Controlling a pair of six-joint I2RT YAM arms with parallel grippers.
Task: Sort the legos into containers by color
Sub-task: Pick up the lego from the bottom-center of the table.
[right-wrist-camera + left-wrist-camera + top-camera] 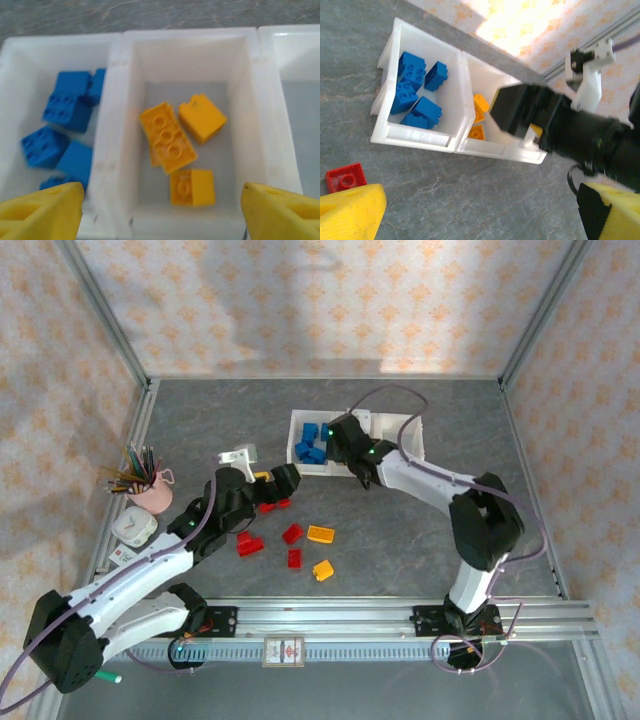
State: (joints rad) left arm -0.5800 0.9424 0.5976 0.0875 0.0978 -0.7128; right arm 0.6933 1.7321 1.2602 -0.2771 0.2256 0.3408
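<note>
While several bricks lie loose on the grey table [420,530], the top view shows the containers [405,425], three joined white bins, toward the far side. Blue legos [312,443] sit in the left bin. The right gripper [345,448] hangs over the middle bin, a height that suits dropping a brick rather than setting it down. The left gripper [272,480] hovers beside a red brick [275,505]. More red bricks [249,544] and two orange bricks [321,534] lie between it and the arm bases, none yet sorted. A pink pencil cup [150,492] stands well apart at the left edge.

Left wrist view: the left gripper's yellow fingers [352,210] are spread wide with nothing between them, so the jaws are open and empty. One red brick lies on the table just beside one finger and is judged the likely next pick. Beyond it are the blue-filled bin and the middle bin, with the right arm's black wrist over the latter.

Right wrist view: the right gripper's fingers sit at the lower corners, wide apart with nothing between them, so the jaws are open and empty. Directly below, four yellow legos [192,187] lie in the middle bin, the long one resting partly on another. The visible part of the right bin is bare and presumably reserved for red.
</note>
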